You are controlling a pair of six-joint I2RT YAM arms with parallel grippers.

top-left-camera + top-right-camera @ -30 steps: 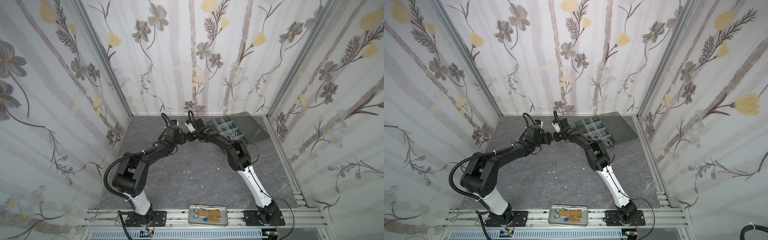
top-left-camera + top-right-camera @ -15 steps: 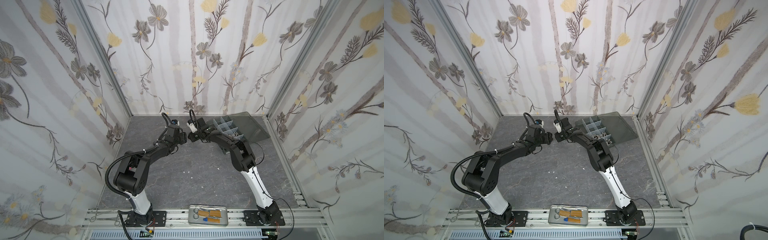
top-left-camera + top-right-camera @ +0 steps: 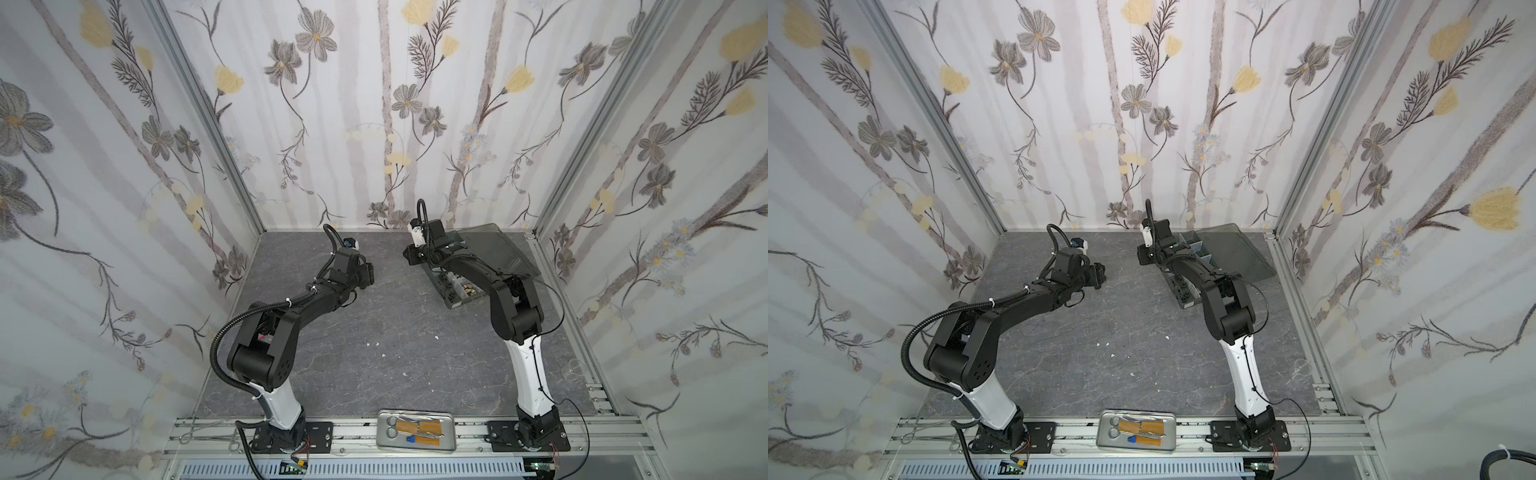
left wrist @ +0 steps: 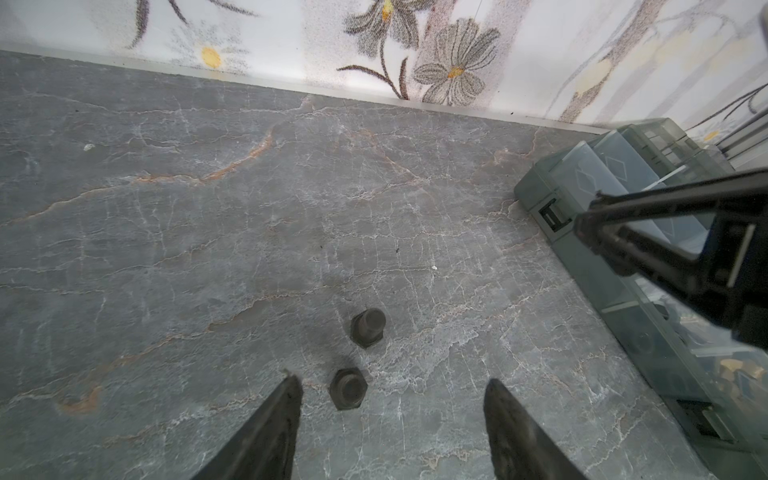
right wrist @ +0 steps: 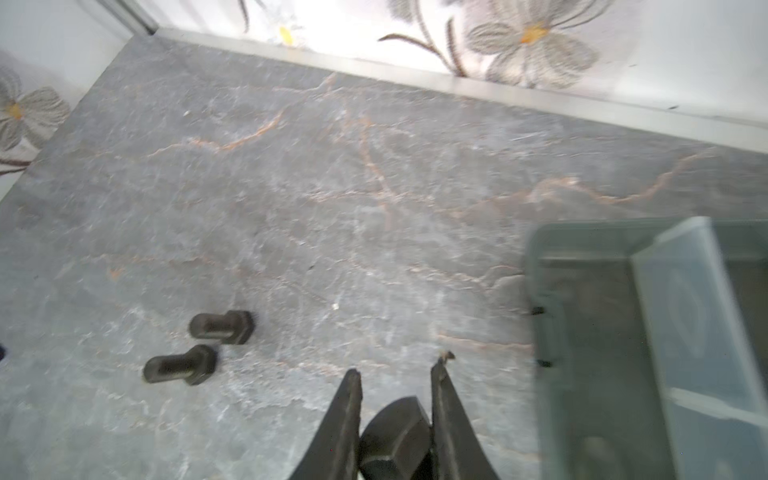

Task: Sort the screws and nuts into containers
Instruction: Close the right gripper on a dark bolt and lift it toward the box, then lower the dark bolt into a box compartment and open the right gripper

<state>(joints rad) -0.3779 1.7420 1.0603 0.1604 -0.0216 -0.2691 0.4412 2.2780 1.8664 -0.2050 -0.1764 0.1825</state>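
- Two black bolts [image 4: 368,328] lie side by side on the grey table [image 4: 166,208], apart from the organizer box [image 4: 582,266].
- The left gripper [image 4: 392,388] hangs low over the table with its jaws spread wide; the nearer bolt [image 4: 348,388] lies on the table below and beyond its tips.
- The right gripper [image 5: 395,374] is clamped on a black hex-headed piece [image 5: 395,440], over bare table just beside the box's end (view blurred there).
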